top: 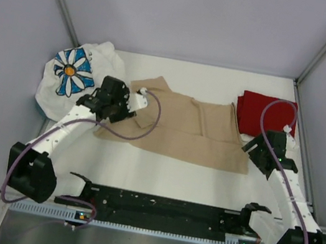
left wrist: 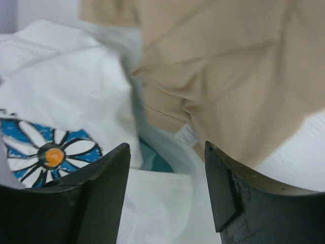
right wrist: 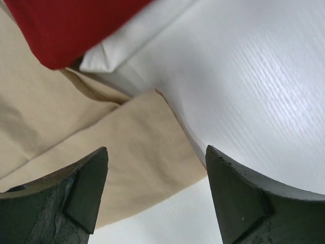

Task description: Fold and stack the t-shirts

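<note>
The tan t-shirt (top: 181,128) lies spread across the middle of the white table, partly folded. A dark red t-shirt (top: 266,115) sits folded at the back right. At the back left, the white daisy t-shirt (top: 73,74) is crumpled in a heap. My left gripper (top: 104,104) hovers at the tan shirt's left end. It is open with nothing between its fingers, and the daisy shirt (left wrist: 66,101) and the tan cloth (left wrist: 228,66) lie beyond it. My right gripper (top: 257,152) is open and empty over the tan shirt's right corner (right wrist: 111,147), near the red shirt (right wrist: 66,25).
Grey walls close in the table (top: 160,172) on the left, back and right. A black rail (top: 160,209) with the arm bases runs along the near edge. A purple cable (top: 150,120) loops over the tan shirt's left part.
</note>
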Robot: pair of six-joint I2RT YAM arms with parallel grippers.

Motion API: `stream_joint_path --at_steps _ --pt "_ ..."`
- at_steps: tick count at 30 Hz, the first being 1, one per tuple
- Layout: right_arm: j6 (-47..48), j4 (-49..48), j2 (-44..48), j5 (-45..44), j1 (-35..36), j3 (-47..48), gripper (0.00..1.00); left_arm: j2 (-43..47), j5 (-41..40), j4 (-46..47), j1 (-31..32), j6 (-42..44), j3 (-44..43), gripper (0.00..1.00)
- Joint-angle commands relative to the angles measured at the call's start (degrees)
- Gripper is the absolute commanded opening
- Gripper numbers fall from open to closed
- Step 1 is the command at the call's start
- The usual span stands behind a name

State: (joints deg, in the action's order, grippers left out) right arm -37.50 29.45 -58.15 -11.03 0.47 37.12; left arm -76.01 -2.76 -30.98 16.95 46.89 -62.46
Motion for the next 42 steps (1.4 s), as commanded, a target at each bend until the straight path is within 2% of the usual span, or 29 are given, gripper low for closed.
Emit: stream_joint_path --at_steps 1,3,7,13,16,18,19,21,22,23,26,27,33,35,37,42 --pt "-11.5 2.9 5.6 3.5 -0.2 -6.3 0.75 4.1 8.0 -5.3 -0.7 11.9 10.8 0.69" --pt "-16.4 2.8 5.9 5.0 -0.2 -9.0 0.72 3.5 7.6 -4.2 -2.4 13.4 12.6 0.7" --pt "-18.9 2.3 3.3 5.6 -0.2 -10.9 0.64 -1.1 7.2 -1.2 -5.4 15.5 13.6 0.7" --pt "-19.5 -0.4 -3.0 5.8 -0.2 -10.7 0.61 -8.4 10.7 -5.0 -5.8 16.2 13.1 0.68" --pt "-19.5 -1.1 -5.7 5.5 -0.2 -10.1 0.55 -10.2 10.9 -6.4 -6.2 16.6 13.6 0.68" --pt "-19.3 -1.4 -6.7 5.2 -0.2 -9.9 0.45 -10.6 8.8 -4.2 -6.6 16.6 15.2 0.68" --pt "-18.8 -1.4 -7.0 5.5 -0.2 -9.7 0.37 -10.7 7.5 -2.9 -6.8 16.6 16.0 0.68" --pt "-17.3 -1.4 -6.6 6.2 -0.2 -9.4 0.15 -11.1 5.7 -0.2 -7.3 16.9 17.4 0.67" --pt "-15.8 -1.4 -6.2 6.7 -0.2 -9.1 0.02 -11.4 4.8 0.4 -7.4 16.9 17.8 0.62" --pt "-14.4 -1.2 -5.6 7.2 -0.2 -8.6 0.0 -12.3 3.7 0.6 -7.5 16.4 17.9 0.54" --pt "-11.0 2.0 -2.8 7.5 -0.2 -5.7 0.0 -12.8 -0.7 -1.2 -7.6 13.1 16.4 0.04" --pt "-9.7 3.9 -1.8 7.0 -0.2 -4.4 0.0 -11.8 -1.3 -2.7 -7.8 12.3 16.0 0.0" --pt "-4.5 18.6 2.8 6.0 -3.4 3.7 0.0 1.5 -0.5 -15.7 -8.1 9.5 15.4 0.0" --pt "-5.2 20.8 4.9 7.6 -3.9 4.4 0.0 6.0 2.5 -21.9 -8.1 9.6 15.5 0.0" --pt "-6.7 23.0 6.1 8.0 -3.9 4.0 0.0 8.9 9.8 -27.2 -7.8 10.0 15.8 0.0" --pt "-10.1 28.5 7.7 8.5 -4.0 1.1 0.0 11.2 13.8 -34.9 -6.4 9.6 16.9 0.0"
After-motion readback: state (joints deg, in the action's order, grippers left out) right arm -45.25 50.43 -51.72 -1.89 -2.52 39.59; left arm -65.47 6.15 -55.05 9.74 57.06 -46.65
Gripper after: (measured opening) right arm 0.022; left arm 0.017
